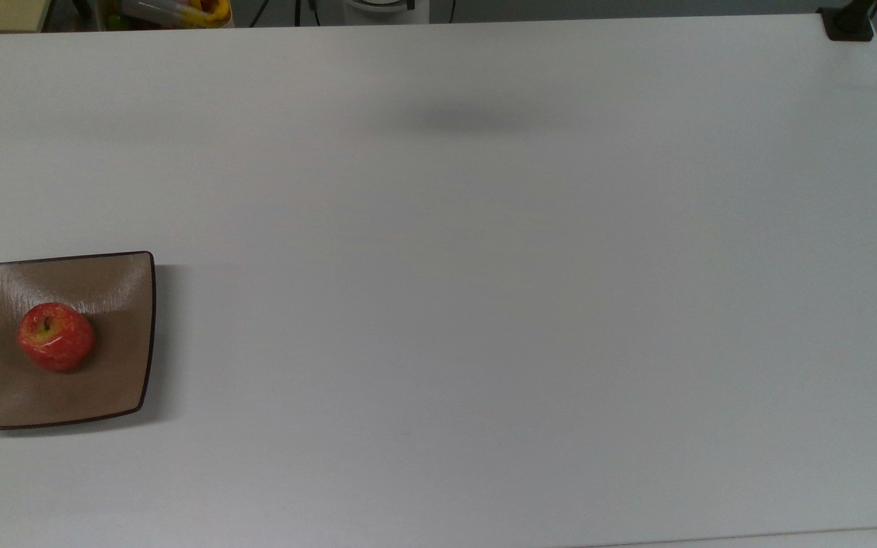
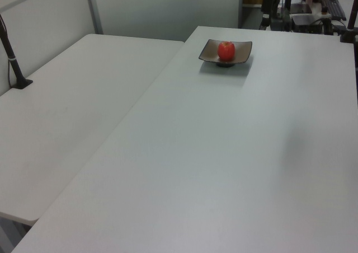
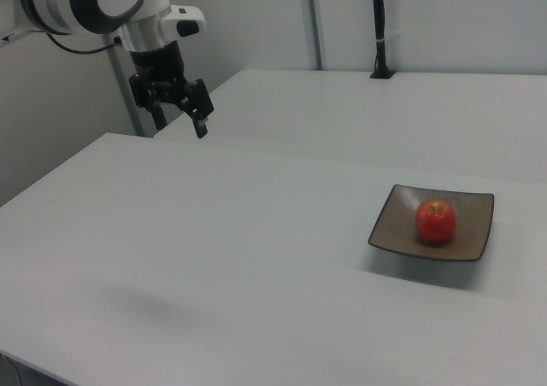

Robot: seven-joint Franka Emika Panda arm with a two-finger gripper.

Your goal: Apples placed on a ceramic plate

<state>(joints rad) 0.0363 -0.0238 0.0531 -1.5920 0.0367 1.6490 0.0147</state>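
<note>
There, the apple (image 3: 436, 221) sits on the ceramic plate (image 3: 397, 224) at the right view's right; the gripper (image 3: 181, 113) hangs well apart at far left, fingers spread, holding nothing.

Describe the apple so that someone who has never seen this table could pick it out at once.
Start at the wide white table and go to the square tan-brown plate with a thin dark rim by the top view's left edge. On it, slightly toward the top view's left of its middle, sits the apple. It is the one round, glossy red thing there, yellow-green around its short stem and far smaller than the plate.
</note>
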